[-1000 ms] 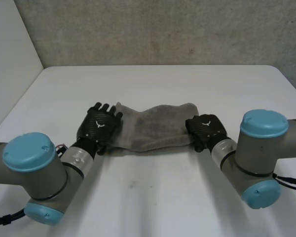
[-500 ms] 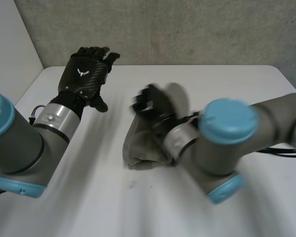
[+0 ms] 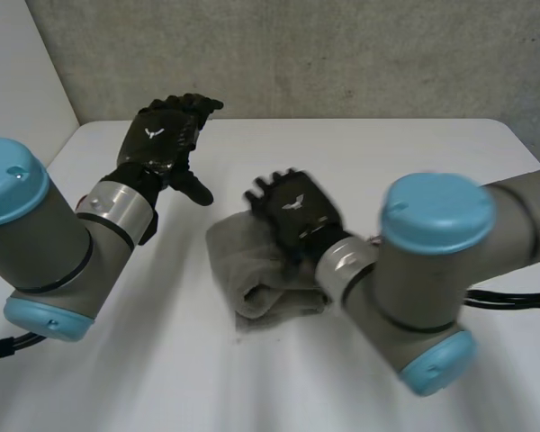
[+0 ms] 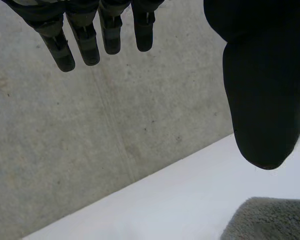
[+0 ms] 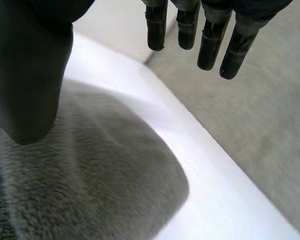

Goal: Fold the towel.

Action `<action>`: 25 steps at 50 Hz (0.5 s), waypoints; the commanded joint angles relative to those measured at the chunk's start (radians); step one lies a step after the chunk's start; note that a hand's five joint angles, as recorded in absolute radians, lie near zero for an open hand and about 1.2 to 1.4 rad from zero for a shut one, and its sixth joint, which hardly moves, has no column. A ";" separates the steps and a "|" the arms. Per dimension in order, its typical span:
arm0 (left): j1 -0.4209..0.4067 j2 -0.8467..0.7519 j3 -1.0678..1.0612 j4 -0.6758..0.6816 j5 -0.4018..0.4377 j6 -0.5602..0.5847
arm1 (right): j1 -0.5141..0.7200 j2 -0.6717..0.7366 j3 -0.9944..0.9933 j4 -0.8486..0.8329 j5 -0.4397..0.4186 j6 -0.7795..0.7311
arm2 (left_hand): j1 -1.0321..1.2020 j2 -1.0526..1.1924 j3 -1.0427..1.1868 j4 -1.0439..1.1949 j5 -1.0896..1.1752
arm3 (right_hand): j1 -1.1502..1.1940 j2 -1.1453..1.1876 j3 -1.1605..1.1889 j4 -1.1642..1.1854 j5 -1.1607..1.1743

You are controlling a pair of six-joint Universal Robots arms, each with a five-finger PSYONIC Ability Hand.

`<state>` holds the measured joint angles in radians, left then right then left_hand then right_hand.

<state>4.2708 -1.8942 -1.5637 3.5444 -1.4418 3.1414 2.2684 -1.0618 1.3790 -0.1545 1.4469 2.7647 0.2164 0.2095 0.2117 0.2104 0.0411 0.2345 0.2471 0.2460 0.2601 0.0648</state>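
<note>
Grey terry towel (image 3: 252, 274) lay doubled over in a thick, bunched heap on the white table (image 3: 414, 153), roughly midway between the two arms. The right hand (image 3: 297, 209) sat over the towel's far right part, back of the hand up, with its arm reaching in from the towel's right side. In the right wrist view its fingers (image 5: 210, 42) were straight and relaxed, set apart from the thumb (image 5: 30, 75), and they grasped nothing. The towel (image 5: 100, 180) spread beneath the palm and thumb, and bare table (image 5: 225, 200) showed past the towel's rounded edge. Whether the palm actually touched the towel could not be told.

The left hand (image 3: 162, 144) was raised well apart from the towel, off to its far left, in front of the grey concrete wall (image 3: 342, 54). Its fingers were released too. In the left wrist view the fingers (image 4: 85, 42) hung straight, the thumb (image 4: 260, 100) stood apart from them, and nothing lay between. A corner of the towel (image 4: 270, 220) showed just past the thumb's tip, with a strip of table (image 4: 155, 210) between the towel and the wall (image 4: 115, 125).
</note>
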 commanded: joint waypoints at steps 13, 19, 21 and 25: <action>-0.111 -0.219 -0.009 -0.168 -0.094 -0.055 | -0.153 0.109 -0.021 0.035 -0.069 0.286 | 0.027 0.033 0.031 0.032 0.027 | -0.060 -0.073 -0.071 -0.086 -0.065; -0.134 -0.299 0.007 -0.171 -0.111 -0.054 | -0.135 0.213 -0.074 0.090 -0.063 0.273 | 0.027 0.033 0.031 0.032 0.027 | -0.060 -0.073 -0.071 -0.086 -0.065; -0.135 -0.302 0.016 -0.174 -0.111 -0.054 | -0.132 0.214 -0.077 0.098 -0.062 0.270 | 0.027 0.033 0.031 0.032 0.027 | -0.060 -0.073 -0.071 -0.086 -0.065; -0.138 -0.257 0.047 -0.191 -0.111 -0.054 | -0.132 0.149 -0.080 0.102 -0.062 0.268 | 0.021 0.028 0.025 0.027 0.021 | -0.060 -0.073 -0.071 -0.086 -0.065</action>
<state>4.1366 -2.1852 -1.5519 3.3675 -1.5535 3.0877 2.1331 -0.8600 1.3056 -0.0654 1.3819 3.0373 0.2164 0.2117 0.2128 0.2122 0.0412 0.2299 0.2471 0.2460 0.2601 0.0647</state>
